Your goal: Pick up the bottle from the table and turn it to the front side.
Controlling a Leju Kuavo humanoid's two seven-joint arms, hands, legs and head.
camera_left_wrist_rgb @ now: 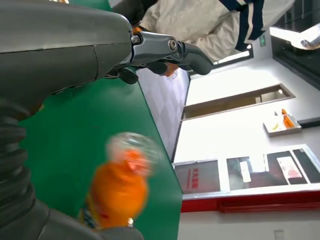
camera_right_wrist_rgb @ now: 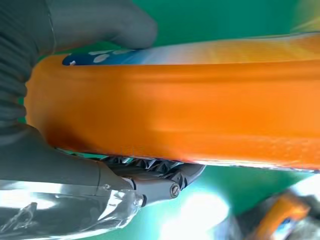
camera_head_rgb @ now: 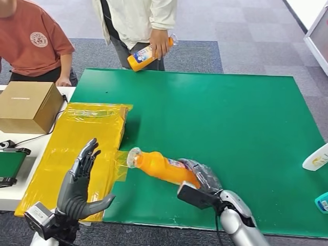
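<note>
Now the right hand [camera_head_rgb: 201,179] grasps the orange bottle [camera_head_rgb: 164,166] at its lower end, over the near part of the green table [camera_head_rgb: 240,128]. Its long axis runs almost level, and the clear cap points to the robot's left, toward the yellow plastic sheet [camera_head_rgb: 73,148]. The left hand [camera_head_rgb: 79,179] is released, fingers spread, above that sheet. At the far edge, a person's hand [camera_head_rgb: 159,42] holds a second bottle [camera_head_rgb: 145,55].

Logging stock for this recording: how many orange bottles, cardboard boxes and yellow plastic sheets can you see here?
Orange bottles: 2 (one gripped by the right hand, one held by a person)
Cardboard boxes: 1
Yellow plastic sheets: 1
Total: 4
</note>
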